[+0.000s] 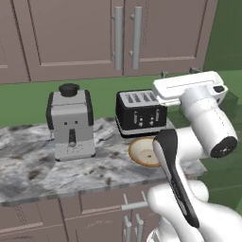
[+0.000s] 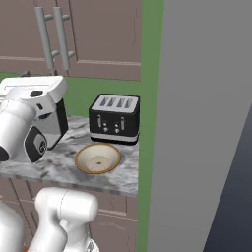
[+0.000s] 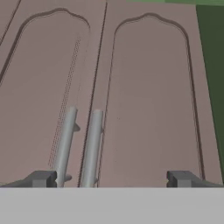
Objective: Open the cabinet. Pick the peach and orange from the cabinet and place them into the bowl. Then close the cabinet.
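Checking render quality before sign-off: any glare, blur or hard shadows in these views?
Left base view: flat, even light, toaster sharp, faint shading beneath it. Right base view: no glare on the bowl. Hand view: cabinet handles slightly soft-edged, casting a faint shadow streak.

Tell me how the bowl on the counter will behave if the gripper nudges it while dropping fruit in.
The bowl looks shallow and wide, sitting flat on the marble counter, so it probably won't tip. It sits loose on a polished-looking surface, so a sideways nudge would likely slide it. It looks rigid, perhaps ceramic, so it could chip if knocked against the toaster.
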Motion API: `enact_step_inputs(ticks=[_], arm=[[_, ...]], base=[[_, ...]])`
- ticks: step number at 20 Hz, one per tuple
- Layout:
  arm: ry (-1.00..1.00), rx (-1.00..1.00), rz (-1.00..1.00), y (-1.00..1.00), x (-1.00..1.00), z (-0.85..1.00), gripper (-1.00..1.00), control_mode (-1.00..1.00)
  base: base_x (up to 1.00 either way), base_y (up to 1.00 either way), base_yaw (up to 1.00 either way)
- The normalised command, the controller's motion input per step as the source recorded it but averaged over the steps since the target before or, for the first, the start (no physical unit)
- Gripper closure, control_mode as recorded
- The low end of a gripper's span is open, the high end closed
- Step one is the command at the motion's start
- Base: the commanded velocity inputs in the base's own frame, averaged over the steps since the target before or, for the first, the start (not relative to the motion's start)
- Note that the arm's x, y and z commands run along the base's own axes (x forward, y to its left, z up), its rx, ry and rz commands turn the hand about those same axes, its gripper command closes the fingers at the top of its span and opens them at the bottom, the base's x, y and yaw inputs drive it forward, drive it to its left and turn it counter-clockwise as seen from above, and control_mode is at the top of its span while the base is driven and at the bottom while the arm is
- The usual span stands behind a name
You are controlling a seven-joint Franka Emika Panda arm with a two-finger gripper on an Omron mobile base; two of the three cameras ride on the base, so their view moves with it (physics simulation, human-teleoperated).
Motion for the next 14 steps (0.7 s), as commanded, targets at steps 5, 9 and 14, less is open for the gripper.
enact_step_inputs(ticks=[5, 9, 14], arm=[[0.06, 0.01, 0.00, 0.24, 0.50, 0.00, -1.00, -1.00], [0.11, 0.00, -0.01, 0.28, 0.65, 0.00, -1.00, -1.00], [0.10, 0.00, 0.00, 0.13, 0.69, 0.00, -1.00, -1.00]], base=[[0.00, 0.00, 0.00], [0.00, 0.00, 0.00], [0.00, 0.00, 0.00]])
